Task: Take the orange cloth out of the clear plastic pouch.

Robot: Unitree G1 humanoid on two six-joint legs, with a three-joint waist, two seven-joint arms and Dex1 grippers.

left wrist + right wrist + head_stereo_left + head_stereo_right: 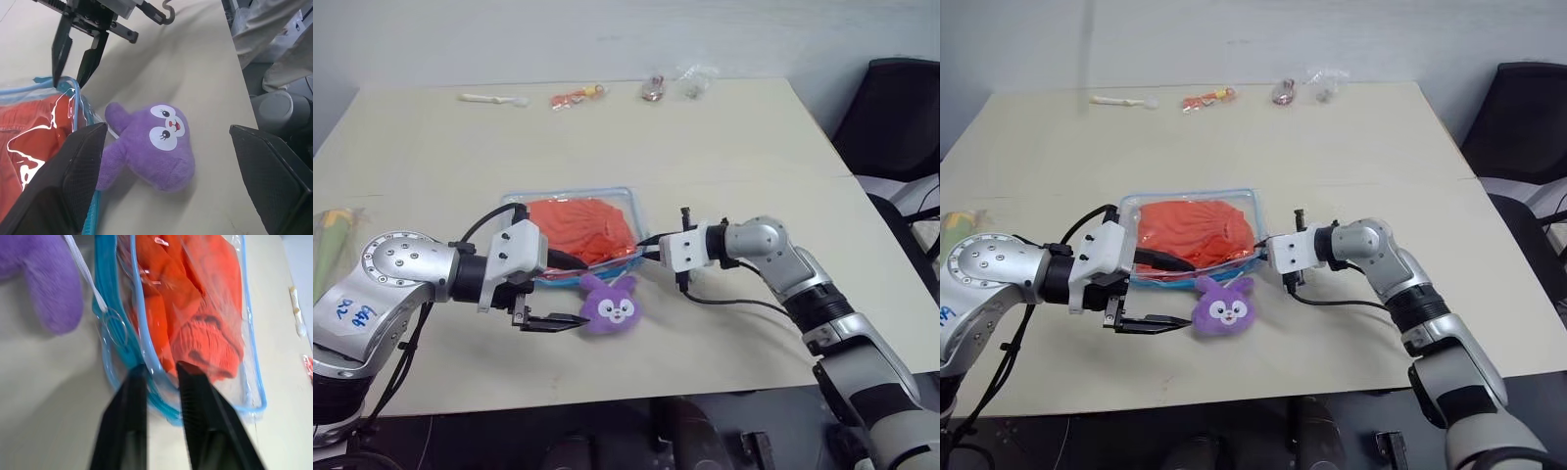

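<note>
Right claw, closing on the pouch corner, has the cloth at its 10 o'clock. Left claw gapes empty by the pouch's front edge.

Silver arms, black cables, white wrists, black fingers.

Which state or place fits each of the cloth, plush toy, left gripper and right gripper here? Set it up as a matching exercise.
Things:
1. orange cloth
2. purple plush toy
3. left gripper
4. right gripper

States or places:
A. closing on the blue edge of the clear pouch
B. open, one finger over the pouch
C. inside the pouch
D. on the table, against the pouch's near edge

Pairs: 1-C, 2-D, 3-B, 4-A
</note>
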